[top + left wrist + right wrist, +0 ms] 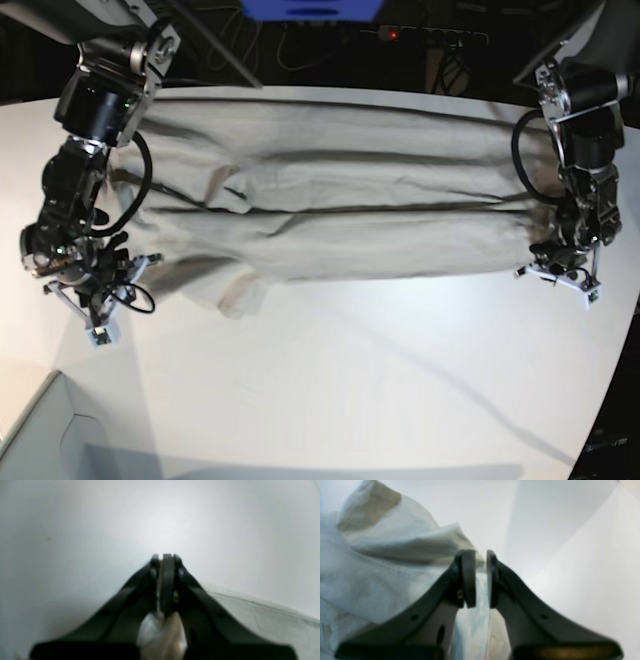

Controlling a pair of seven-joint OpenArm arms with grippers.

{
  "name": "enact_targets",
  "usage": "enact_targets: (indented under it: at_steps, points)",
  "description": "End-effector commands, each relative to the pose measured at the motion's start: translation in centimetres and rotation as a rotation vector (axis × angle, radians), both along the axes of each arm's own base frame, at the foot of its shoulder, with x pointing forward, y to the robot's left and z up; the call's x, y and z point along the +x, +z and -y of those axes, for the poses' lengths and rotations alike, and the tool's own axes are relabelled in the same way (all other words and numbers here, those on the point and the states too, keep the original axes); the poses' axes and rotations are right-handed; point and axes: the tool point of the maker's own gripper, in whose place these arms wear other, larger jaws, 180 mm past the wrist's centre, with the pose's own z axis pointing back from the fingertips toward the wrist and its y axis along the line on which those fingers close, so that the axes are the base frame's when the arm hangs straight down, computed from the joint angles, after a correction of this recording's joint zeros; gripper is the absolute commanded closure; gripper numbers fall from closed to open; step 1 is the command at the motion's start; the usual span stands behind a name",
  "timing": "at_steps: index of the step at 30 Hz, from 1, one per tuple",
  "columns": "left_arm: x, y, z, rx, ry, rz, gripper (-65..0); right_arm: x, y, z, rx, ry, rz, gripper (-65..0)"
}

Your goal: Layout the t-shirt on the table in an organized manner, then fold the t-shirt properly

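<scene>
The light grey-beige t-shirt (350,215) lies stretched sideways across the far half of the white table (350,380), with long creases and a bunched flap at its lower left. My left gripper (560,262) is at the shirt's right end. In the left wrist view this gripper (165,557) is shut, a wad of cloth pinched between its fingers, and the t-shirt (262,620) trails off to the lower right. My right gripper (85,285) is at the shirt's left end. The right wrist view shows that gripper (481,555) part open above the t-shirt (382,555), with nothing between its fingers.
A pale box corner (40,440) pokes in at the near left. Dark cables and a blue device (310,8) sit beyond the table's far edge. The table's curved edge runs down the right side (610,350).
</scene>
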Motion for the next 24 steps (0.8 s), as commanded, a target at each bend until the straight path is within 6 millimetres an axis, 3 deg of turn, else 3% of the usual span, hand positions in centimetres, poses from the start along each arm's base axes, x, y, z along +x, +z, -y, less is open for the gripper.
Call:
enact_targets:
  at_steps: [1, 4, 9, 14, 18, 24]
  points:
    - [0.9, 1.2, -0.7, 0.015, -0.001, 0.023, -0.5, 1.4, 1.8, 0.2, -0.001, 0.002, 0.061, -9.0]
    - [1.1, 1.4, -0.7, 0.014, 0.0, 0.029, 0.0, 1.6, 2.1, 0.2, -0.002, 0.004, 0.067, -10.6]
    - [1.1, 1.5, -0.6, 0.012, -0.001, 0.032, 0.0, 2.5, 1.7, -0.4, 0.023, 0.012, 0.055, -24.7]
    - [1.2, 1.6, -0.6, 0.011, 0.0, 0.034, 0.0, 3.0, -1.0, -0.1, 0.065, 0.019, -0.042, -35.6]
    - [1.2, 1.6, -0.8, 0.018, -0.002, 0.033, 0.0, 3.4, -1.1, 0.1, 0.084, 0.024, -0.001, -37.2]
    - [1.1, 1.8, -1.4, 0.023, 0.005, 0.035, 0.0, 2.5, -2.1, 0.0, 0.103, 0.031, 0.04, -37.3]
